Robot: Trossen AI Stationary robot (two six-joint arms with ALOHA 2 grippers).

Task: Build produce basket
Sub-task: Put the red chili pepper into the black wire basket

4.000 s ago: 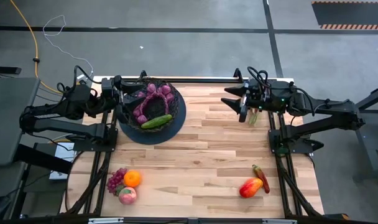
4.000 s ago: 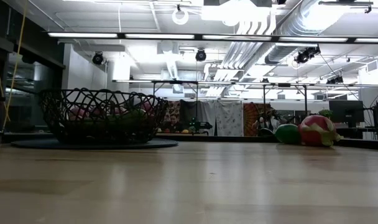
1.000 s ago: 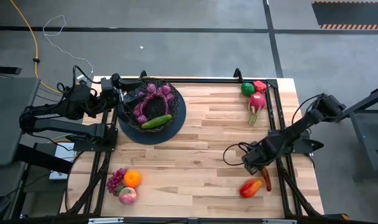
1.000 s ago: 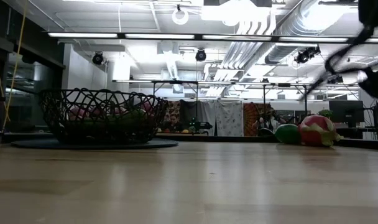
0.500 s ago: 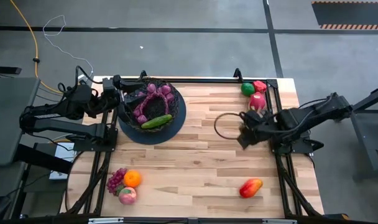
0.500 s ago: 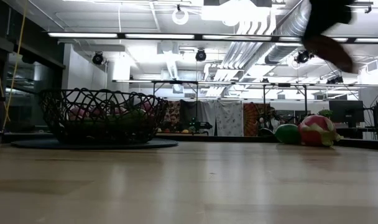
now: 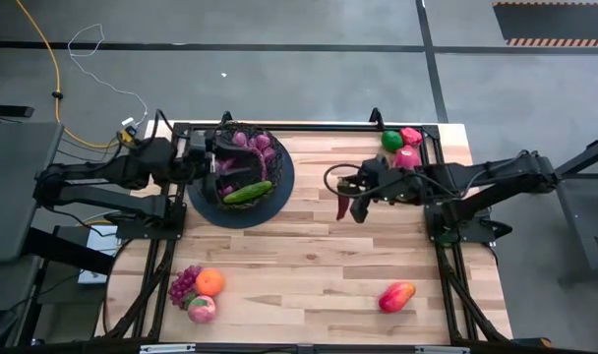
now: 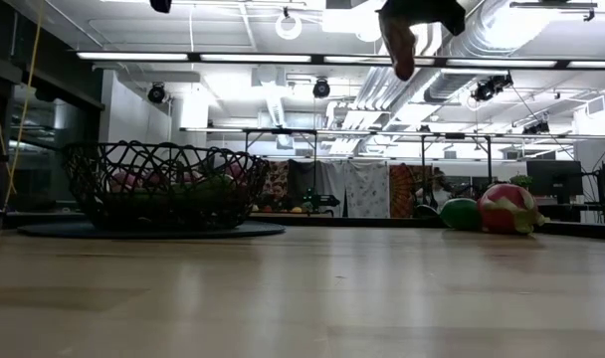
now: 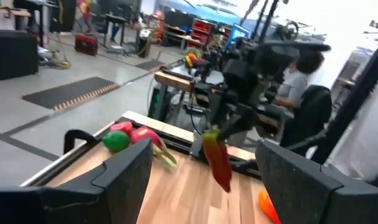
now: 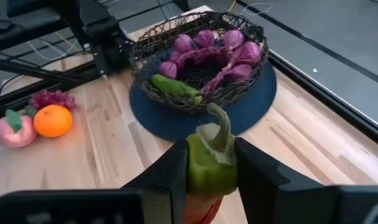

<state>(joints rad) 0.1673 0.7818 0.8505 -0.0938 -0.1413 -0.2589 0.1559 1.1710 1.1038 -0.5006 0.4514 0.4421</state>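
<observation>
Our right gripper [image 7: 350,197], fingers clamped on a red pepper [image 7: 342,206] hanging point-down, has the basket [image 7: 242,167] across the table, beside our open, empty left gripper [image 7: 209,161].

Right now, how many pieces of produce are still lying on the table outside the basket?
7: purple grape bunch, orange and pink peach near the left front corner; red-orange mango front right; green pepper, red pepper, pink radish back right.

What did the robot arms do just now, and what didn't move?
The right gripper picked the long red pepper with a green top off the table beside the red-orange mango, lifted it and carried it toward the round black wire basket. The left gripper moved over the basket. The other produce stayed put.
</observation>
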